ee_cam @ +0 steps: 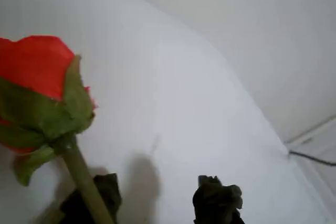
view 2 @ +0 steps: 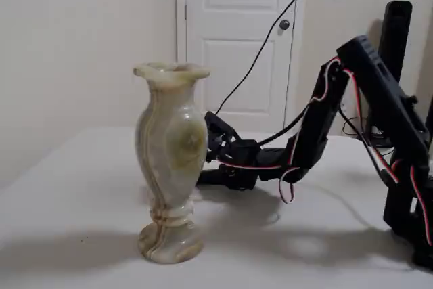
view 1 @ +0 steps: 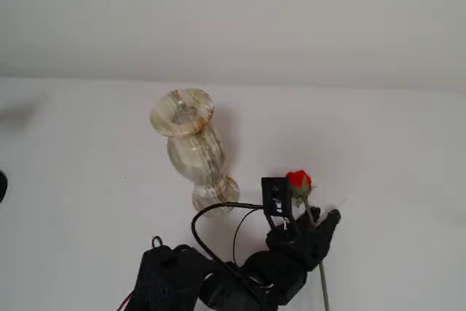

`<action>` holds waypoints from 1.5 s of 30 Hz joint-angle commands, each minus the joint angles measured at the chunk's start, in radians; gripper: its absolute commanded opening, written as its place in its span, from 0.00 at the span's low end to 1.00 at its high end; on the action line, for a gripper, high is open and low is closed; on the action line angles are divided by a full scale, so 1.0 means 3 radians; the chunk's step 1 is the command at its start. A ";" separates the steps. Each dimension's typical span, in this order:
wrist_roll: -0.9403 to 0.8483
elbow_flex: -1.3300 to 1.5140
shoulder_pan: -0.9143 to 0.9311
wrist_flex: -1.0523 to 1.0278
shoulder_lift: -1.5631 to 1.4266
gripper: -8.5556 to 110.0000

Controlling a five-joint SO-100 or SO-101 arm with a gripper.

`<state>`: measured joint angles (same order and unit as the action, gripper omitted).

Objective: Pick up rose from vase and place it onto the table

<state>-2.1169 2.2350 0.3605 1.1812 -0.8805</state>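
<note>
- Rose (view 1: 298, 180) is out of the vase (view 1: 191, 143), to the right of it in a fixed view, with its stem running down through the hand (view 1: 309, 218).
- Hand looks closed on the stem.
- Vase stands upright on the white surface (view 1: 87, 180), apart from the hand.
- Wrist view shows the red bud (ee_cam: 34, 69) at the left, above the surface.

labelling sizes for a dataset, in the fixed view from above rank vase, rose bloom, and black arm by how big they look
1. Black arm, cut off by the frame edge, so only roughly.
2. Vase, close to the arm's visible area.
3. Rose bloom, clearly smallest.
</note>
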 commanded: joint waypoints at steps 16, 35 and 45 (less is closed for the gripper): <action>-0.0179 -0.0128 0.0026 0.0133 -0.0235 0.47; -0.0143 0.0245 0.0118 -0.0782 -0.1805 0.46; 0.0000 0.0465 0.0112 -0.1140 -0.2424 0.46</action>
<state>-2.1568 2.3608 0.3988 0.8989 -1.4327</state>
